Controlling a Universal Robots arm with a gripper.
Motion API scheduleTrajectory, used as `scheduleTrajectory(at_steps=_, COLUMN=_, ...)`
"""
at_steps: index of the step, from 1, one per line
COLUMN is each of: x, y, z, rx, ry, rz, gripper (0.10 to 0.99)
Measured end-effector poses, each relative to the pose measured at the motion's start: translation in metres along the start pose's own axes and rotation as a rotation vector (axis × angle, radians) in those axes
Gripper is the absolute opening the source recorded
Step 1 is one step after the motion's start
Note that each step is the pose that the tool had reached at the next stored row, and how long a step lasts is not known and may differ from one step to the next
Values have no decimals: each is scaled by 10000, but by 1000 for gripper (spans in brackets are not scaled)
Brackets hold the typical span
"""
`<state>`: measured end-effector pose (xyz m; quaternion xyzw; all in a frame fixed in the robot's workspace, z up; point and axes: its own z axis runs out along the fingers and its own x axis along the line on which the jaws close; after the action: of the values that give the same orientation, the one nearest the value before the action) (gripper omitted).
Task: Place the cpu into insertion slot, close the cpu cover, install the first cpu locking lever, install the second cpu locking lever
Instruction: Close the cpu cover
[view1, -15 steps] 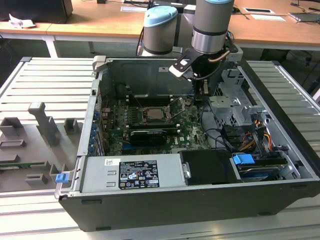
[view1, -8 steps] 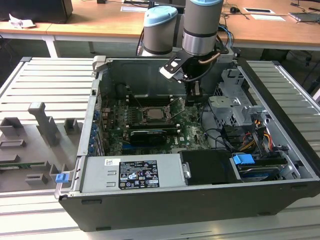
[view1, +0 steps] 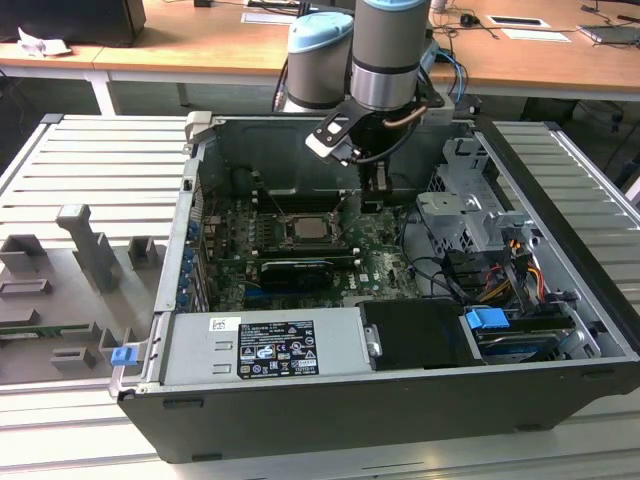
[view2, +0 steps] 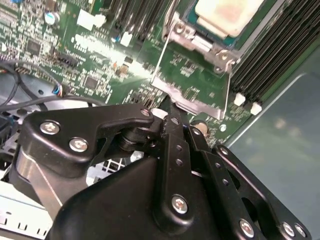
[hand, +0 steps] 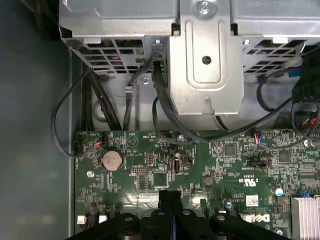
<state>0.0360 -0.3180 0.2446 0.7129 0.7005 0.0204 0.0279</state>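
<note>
**Gripper closed beside loaded socket; latch state not determinable**

The cpu is seen seated in the insertion slot, inside the open computer case. In the second wrist view the cpu is cut off by the picture edge; a flat, matt, silvery-beige top is noted. The cpu cover, a thin silvery stamped frame, is seen raised open beside the chip. Thin wire levers run along two sides of it; whether they are hooked down cannot be told.

The gripper is found with its black metal fingers pressed together, tips just beside a bright plate edge near the socket. Whether that edge is touched, or anything is pinched, is hidden by the fingers themselves. In the first wrist view the gripper is cut off low, above the green motherboard.

That view also records a round coin battery, a perforated steel drive cage and looped black cables. In the exterior view the gripper is partly masked by the arm, on the exterior view's right of the socket.
</note>
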Motion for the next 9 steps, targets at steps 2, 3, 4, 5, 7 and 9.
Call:
scheduleTrajectory(at_steps=2, x=-1, y=-43, z=-3, rx=0, ry=-1, rz=1, gripper=106)
scheduleTrajectory(at_steps=3, x=-1, y=-66, z=-5, rx=0, ry=-1, rz=2, gripper=106)
scheduleTrajectory(at_steps=4, x=-2, y=-99, z=-7, rx=0, ry=0, rz=0, gripper=106)
scheduleTrajectory(at_steps=5, x=-2, y=-125, z=-9, rx=0, ry=0, rz=0, gripper=106)
scheduleTrajectory(at_steps=7, x=-3, y=-168, z=-11, rx=0, ry=0, rz=2, gripper=106)
scheduleTrajectory(at_steps=9, x=-3, y=-192, z=-13, rx=0, ry=0, rz=1, gripper=106)
